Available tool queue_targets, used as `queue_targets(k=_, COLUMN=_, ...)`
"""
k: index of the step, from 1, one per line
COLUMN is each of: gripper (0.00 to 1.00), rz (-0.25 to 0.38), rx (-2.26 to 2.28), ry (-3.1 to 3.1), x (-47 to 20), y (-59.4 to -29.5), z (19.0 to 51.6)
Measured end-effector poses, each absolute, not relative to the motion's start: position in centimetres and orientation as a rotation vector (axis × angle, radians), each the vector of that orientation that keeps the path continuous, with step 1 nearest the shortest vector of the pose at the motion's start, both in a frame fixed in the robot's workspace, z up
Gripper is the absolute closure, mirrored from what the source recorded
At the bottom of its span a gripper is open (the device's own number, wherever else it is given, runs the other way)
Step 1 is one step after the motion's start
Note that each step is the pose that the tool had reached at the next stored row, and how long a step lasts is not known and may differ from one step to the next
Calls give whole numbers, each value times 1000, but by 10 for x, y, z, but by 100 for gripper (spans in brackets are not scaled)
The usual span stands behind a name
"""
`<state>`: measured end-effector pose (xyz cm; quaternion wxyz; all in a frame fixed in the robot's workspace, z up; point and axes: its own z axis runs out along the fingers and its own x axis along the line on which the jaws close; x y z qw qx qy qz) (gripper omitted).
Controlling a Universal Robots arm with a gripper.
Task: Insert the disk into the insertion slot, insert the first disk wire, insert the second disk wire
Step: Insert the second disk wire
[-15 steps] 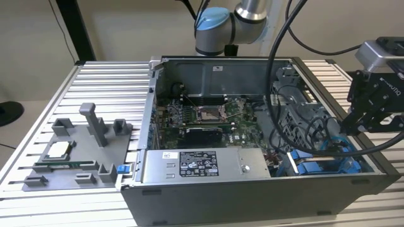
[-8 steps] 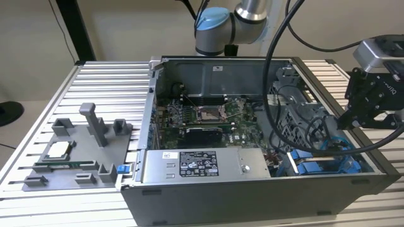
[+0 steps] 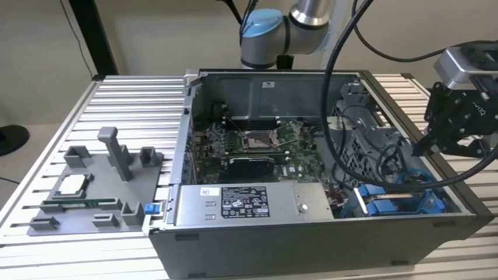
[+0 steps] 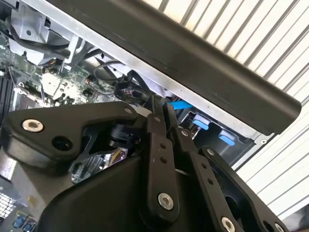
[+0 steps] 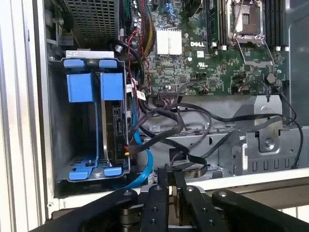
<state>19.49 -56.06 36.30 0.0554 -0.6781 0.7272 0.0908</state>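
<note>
exterior view: open computer case on a slatted counter. the hand hangs off the case's rim on the exterior view's right, above the bay corner, tilted down toward the blue parts. the insertion slot sits in the near corner on that side, blue tabs showing.

second wrist view: the hand has its two black fingers pressed together with no gap at the tips; nothing seen between them. it points over the case's dark rim toward the bay.

first wrist view: the insertion slot is a grey metal bay with blue rails. the disk stands on edge in the compartment nearer the motherboard; the other one looks vacant. a blue wire curls out beside the disk's end; whether it is plugged in i cannot tell.

handling, judged: disk is rigid, fairly heavy, shock-sensitive; take it by the blue carrier edges. wire is limp; hold at the stiff plug.
</note>
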Motion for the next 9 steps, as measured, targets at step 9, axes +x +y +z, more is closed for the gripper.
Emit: queue_targets(k=9, gripper=100, rz=287, rx=-2051, ry=2204, x=185, y=-561, z=385)
